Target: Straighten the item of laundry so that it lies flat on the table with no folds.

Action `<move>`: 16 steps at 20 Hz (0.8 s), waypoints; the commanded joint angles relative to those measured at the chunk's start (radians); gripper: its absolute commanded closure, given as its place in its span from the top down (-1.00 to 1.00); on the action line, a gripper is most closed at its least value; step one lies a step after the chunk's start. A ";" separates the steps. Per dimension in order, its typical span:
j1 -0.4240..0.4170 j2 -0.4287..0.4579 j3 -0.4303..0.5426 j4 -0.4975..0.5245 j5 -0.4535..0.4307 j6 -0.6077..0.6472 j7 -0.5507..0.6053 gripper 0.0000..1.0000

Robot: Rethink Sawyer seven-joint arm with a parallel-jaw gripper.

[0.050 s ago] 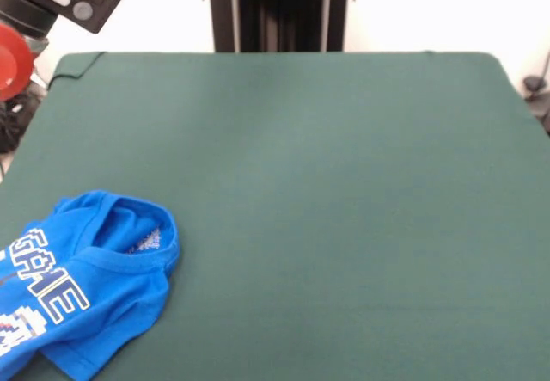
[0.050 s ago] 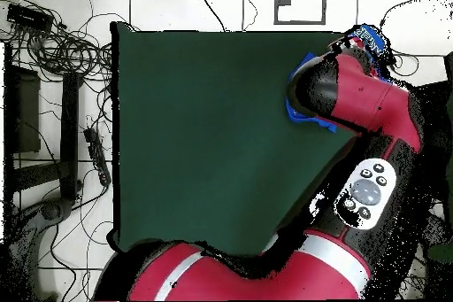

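The gripper itself is hidden under the red and black arm [image 2: 363,104], so whether it is open or closed cannot be told. The arm reaches over one table [image 1: 326,209] corner. There the blue shirt [image 1: 82,278] lies rumpled at the edge, collar up, with white lettering showing and one part folded.

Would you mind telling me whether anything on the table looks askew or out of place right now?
Yes: the blue T-shirt sits bunched at one corner of the table, running past the picture's edge, with its sleeve and hem folded under rather than spread flat. In the overhead view the arm hides most of it.
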 commanded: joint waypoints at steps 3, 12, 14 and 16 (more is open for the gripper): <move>0.072 0.110 -0.043 0.021 0.106 0.164 0.277 1.00; 0.206 0.062 -0.242 0.049 0.143 0.353 0.323 1.00; 0.228 0.064 -0.254 0.060 0.152 0.365 0.343 1.00; 0.258 0.077 -0.273 0.073 0.173 0.377 0.392 1.00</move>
